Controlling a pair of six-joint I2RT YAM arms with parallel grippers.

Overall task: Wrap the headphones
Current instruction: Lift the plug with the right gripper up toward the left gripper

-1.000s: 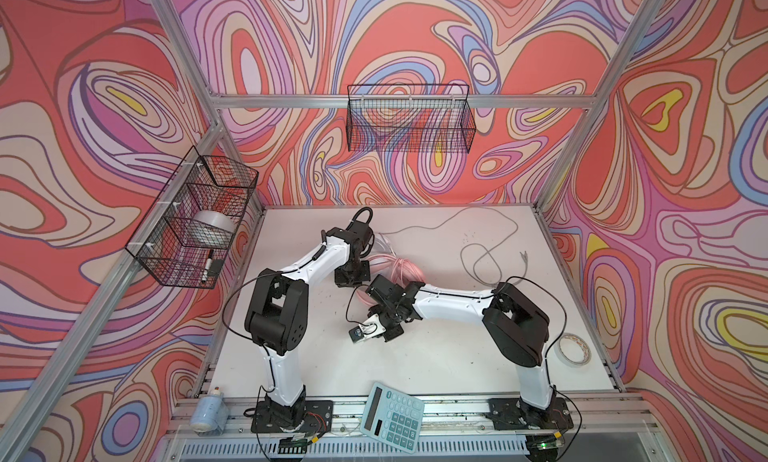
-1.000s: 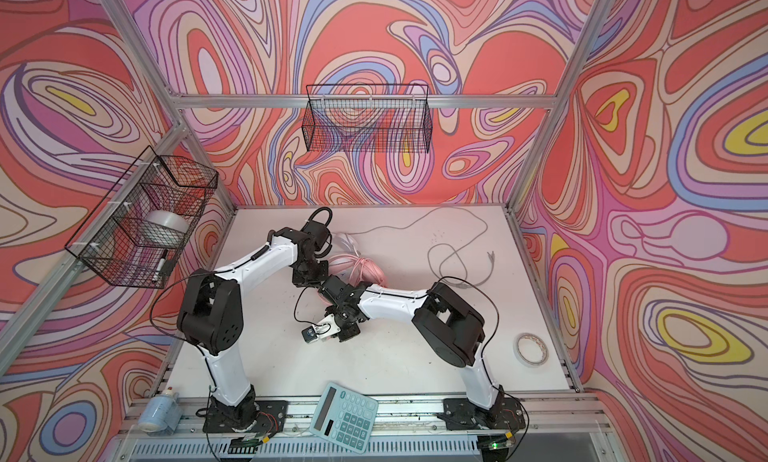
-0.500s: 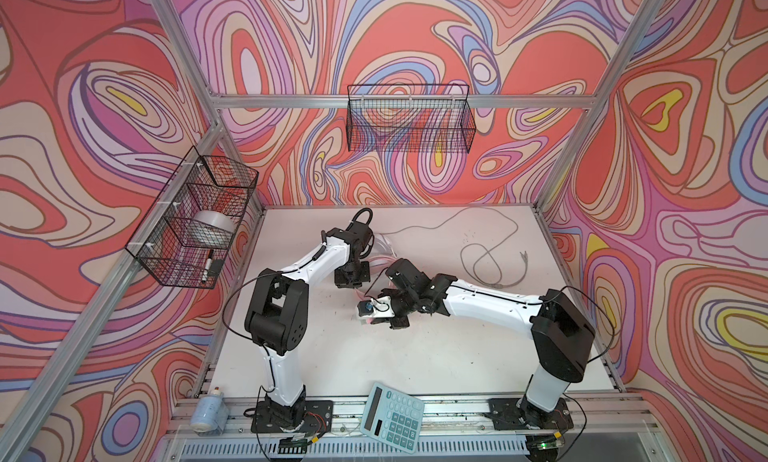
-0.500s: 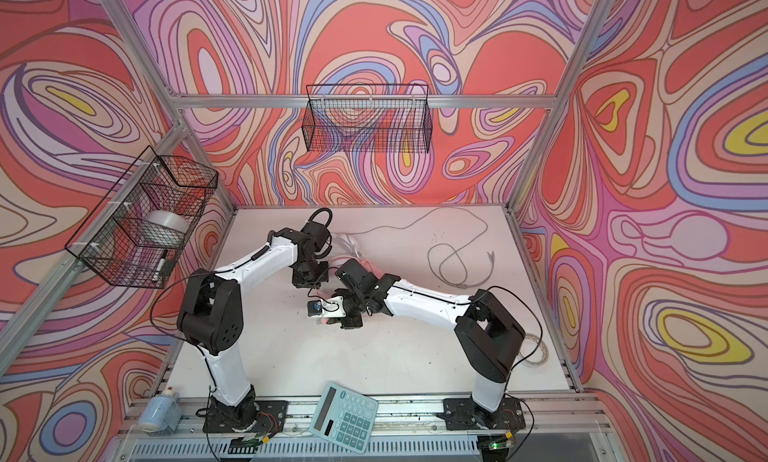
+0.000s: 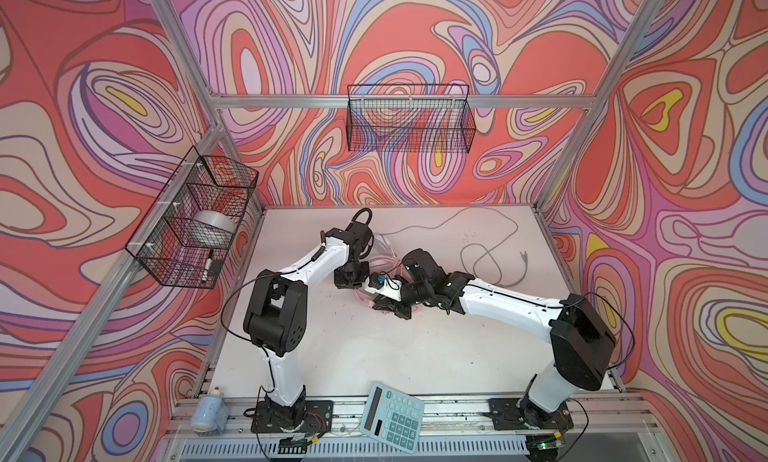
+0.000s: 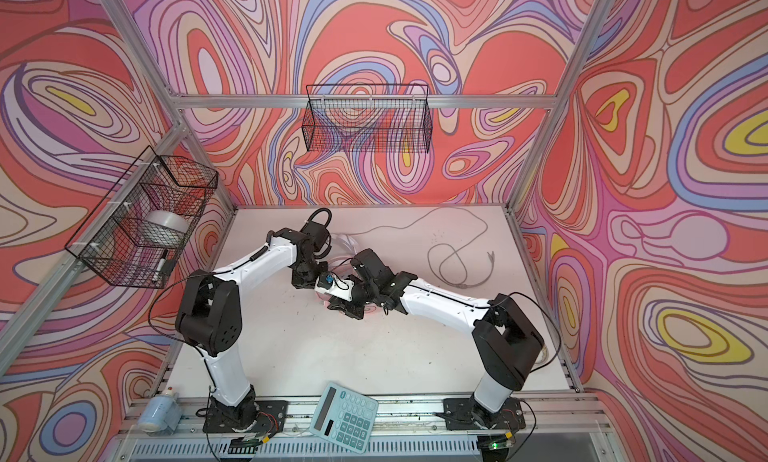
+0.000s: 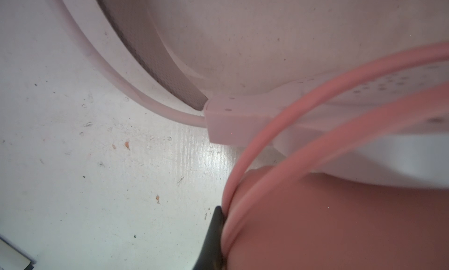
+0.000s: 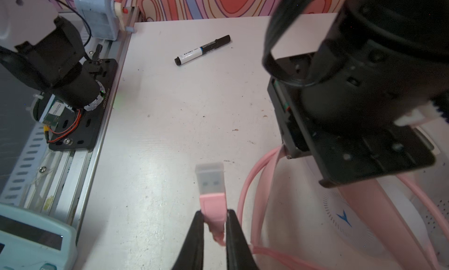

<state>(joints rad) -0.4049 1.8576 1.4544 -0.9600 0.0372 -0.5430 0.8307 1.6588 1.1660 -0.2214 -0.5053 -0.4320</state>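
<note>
as tool (image 8: 215,215) nips 1 plug (image 8: 211,195), 1 calc (image 5: 392,415)

No legible txt; just blue Y-like logo (image 8: 344,218) on earcup (image 8: 362,236).

Right end effector (image 5: 376,308) has carried the pink plug (image 8: 211,203) backward — mostly upward.

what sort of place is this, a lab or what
Most likely a robot test cell, not a home or shop: two white-and-black robot arms are bolted to a metal rail at the front of a white tabletop, boxed in by a silver aluminium frame with swirl-printed wall panels.
</note>
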